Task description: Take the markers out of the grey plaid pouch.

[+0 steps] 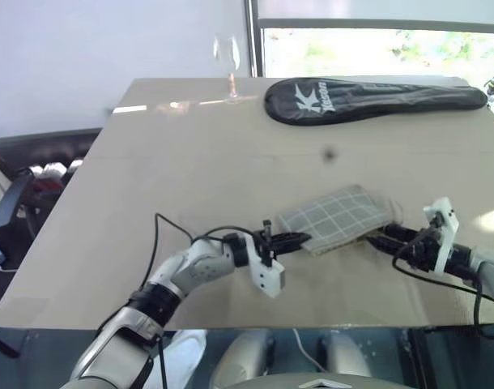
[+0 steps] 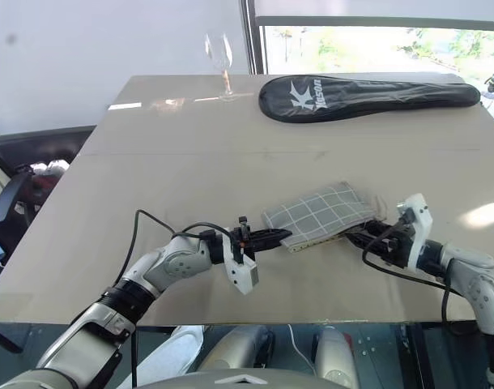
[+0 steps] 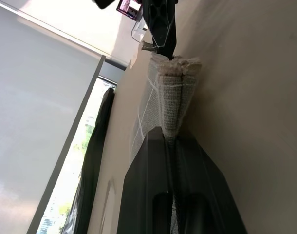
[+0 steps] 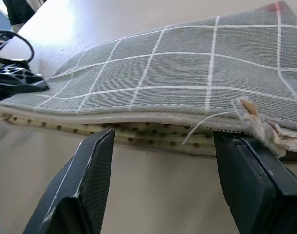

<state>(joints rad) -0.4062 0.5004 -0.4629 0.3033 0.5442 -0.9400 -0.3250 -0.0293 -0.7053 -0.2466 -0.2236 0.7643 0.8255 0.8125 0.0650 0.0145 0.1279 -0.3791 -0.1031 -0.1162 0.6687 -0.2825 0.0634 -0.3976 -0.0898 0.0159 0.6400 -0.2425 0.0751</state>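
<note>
Pinching the pouch (image 1: pixel 338 216) by its nine-o'clock end, our left gripper (image 1: pixel 300 240) has its fingers closed tight on the fabric and holds that end up off the table (image 1: pixel 190 170). At the pouch's three-o'clock end our right gripper (image 4: pixel 160 161) has its fingers spread apart, just short of the unzipped edge, gripping nothing. Toward twelve o'clock we see a racket cover (image 1: pixel 368 100) and a glass (image 1: pixel 227 58).

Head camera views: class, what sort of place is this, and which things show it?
Probably an office or lab room: a large beige table beside a bright window, a black zipped racket cover, a clear wine glass and dark chairs.
</note>
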